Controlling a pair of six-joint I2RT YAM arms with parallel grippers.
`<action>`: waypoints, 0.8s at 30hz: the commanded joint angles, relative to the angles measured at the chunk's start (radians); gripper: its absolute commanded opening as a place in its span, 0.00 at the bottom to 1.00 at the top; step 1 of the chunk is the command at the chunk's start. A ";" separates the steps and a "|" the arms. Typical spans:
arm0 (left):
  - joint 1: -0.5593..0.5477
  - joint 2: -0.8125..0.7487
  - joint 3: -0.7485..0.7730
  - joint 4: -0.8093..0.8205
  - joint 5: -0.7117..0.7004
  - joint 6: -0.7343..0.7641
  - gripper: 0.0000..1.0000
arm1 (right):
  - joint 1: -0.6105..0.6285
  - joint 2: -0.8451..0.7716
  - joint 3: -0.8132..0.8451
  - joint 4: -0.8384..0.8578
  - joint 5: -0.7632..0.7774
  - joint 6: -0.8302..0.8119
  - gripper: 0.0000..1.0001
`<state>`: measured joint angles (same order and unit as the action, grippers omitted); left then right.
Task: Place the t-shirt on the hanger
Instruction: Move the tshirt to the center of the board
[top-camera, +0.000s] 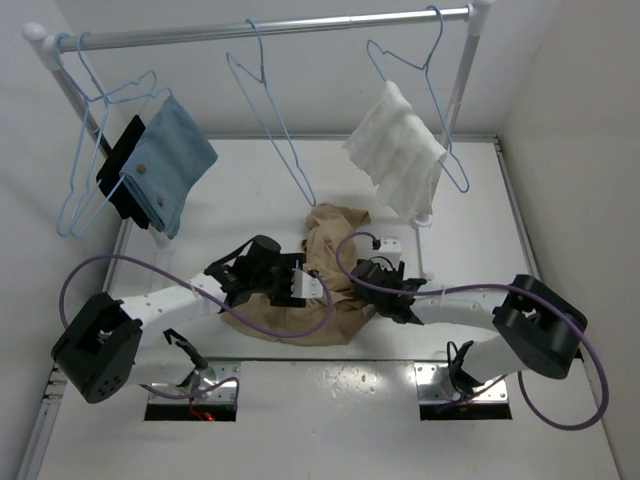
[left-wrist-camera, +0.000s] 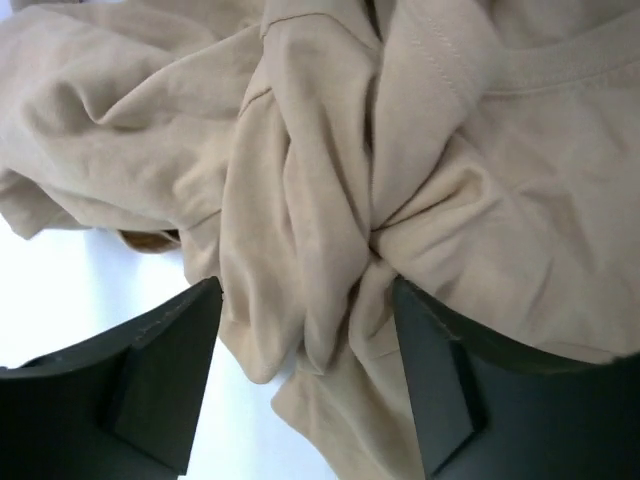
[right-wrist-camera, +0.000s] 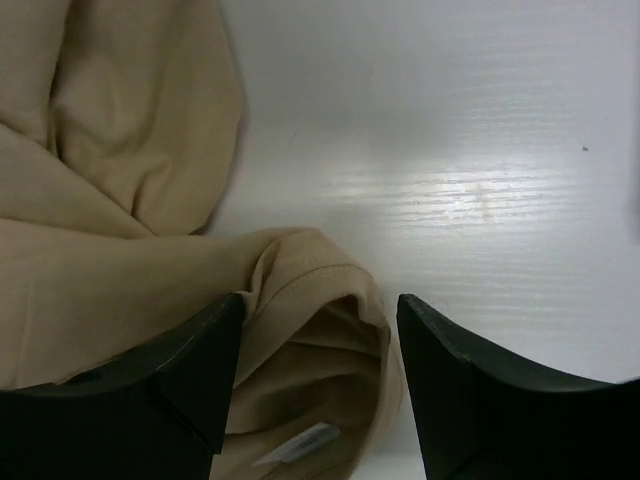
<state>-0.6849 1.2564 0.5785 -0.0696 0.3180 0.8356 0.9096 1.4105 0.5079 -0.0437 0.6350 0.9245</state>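
While the t-shirt (top-camera: 330, 228) lay crumpled in a heap on the table (top-camera: 220, 190) at the centre of the top view, between the two arms, the bare hanger (top-camera: 272, 122) hung from the rail (top-camera: 300, 28) in the upper middle of that frame. It was well apart from the cloth, so the step in hand looked like getting a proper hold of the garment. The left gripper (left-wrist-camera: 305, 300) stood with its jaws apart and a twisted fold lying below and between them; whether it pressed on that fold could not be told. The right gripper (right-wrist-camera: 320, 310) was open, straddling a rolled, stitched edge at the lower middle of its view, with bare table beside its right-hand finger. Neither hold seemed well suited, since the twist would likely lift the shirt as a knot. Better grips would be on the ribbed collar (left-wrist-camera: 560, 60), visible at the upper right of the left wrist view, one at each side of the neck and through a single layer, so the opening could spread. The small white label (right-wrist-camera: 300, 445) at the bottom of the right wrist view suggested the neck lay close to that gripper. Closing on several layers risked sealing the opening the hanger must enter.
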 joint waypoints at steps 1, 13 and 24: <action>0.008 -0.026 -0.020 -0.016 0.062 -0.030 0.80 | -0.021 0.025 0.047 0.007 -0.023 0.036 0.51; 0.008 0.075 0.080 0.045 0.133 -0.127 0.83 | -0.031 -0.068 -0.003 0.028 0.008 0.007 0.00; 0.008 0.182 0.135 0.045 0.142 -0.076 0.39 | -0.031 -0.133 -0.022 0.203 -0.030 -0.306 0.00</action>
<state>-0.6849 1.4208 0.6846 -0.0479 0.4225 0.7296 0.8848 1.3045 0.4931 0.0650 0.6018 0.7200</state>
